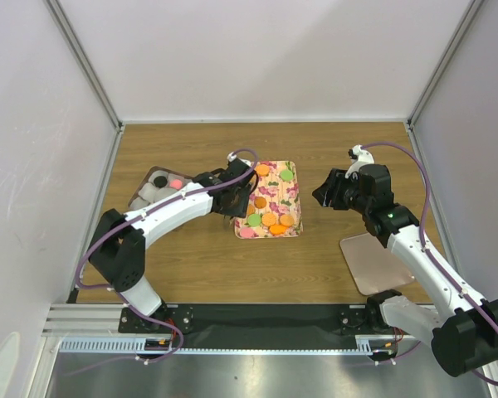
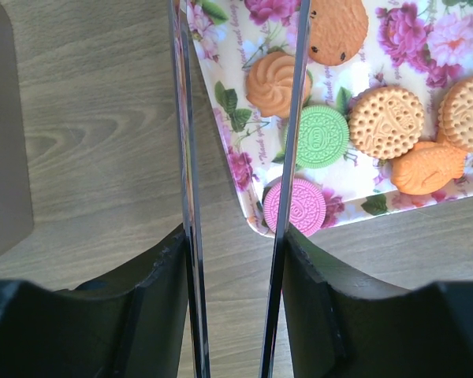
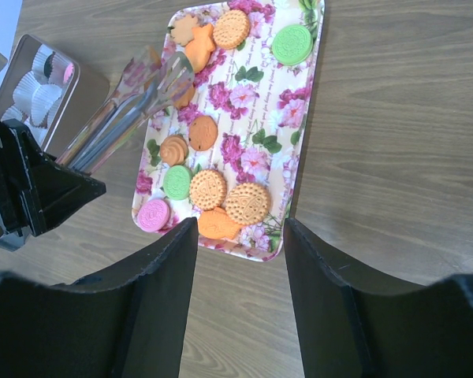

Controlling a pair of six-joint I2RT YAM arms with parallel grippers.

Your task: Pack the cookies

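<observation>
Several cookies lie on a floral tray in orange, pink and green. In the left wrist view a pink cookie, a green one and an orange swirl sit at the tray's near corner. My left gripper is shut on a pair of thin tongs, whose blades stand apart over the tray's left edge. My right gripper hangs open and empty, above the table to the right of the tray.
A metal tin with white paper cups stands left of the tray; a pink and a black cookie lie in it. Its flat lid lies on the table at the front right. White walls close in the table on three sides.
</observation>
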